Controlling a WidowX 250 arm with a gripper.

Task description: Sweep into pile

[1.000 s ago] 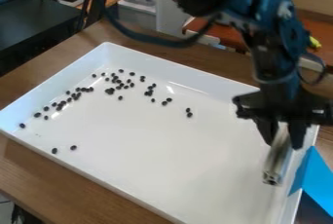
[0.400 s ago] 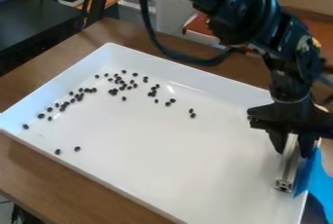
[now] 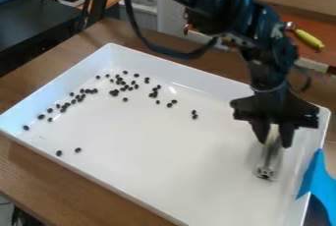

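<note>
- Wooden table (image 3: pixel 33 171): the tray (image 3: pixel 164 146) is supported on it.
- Beans (image 3: pixel 114 93): scattered from 9 to 12 o'clock within the tray.
- Bar (image 3: pixel 267 162): held steeply at 3 o'clock, presumably so beans can be swept.
- Gripper (image 3: pixel 274 144): slightly parted, clamped on the bar.

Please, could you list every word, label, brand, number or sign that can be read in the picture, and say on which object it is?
There is no readable text: I can make out none on the tray, the metal bar, the robot arm or the blue piece.
</note>
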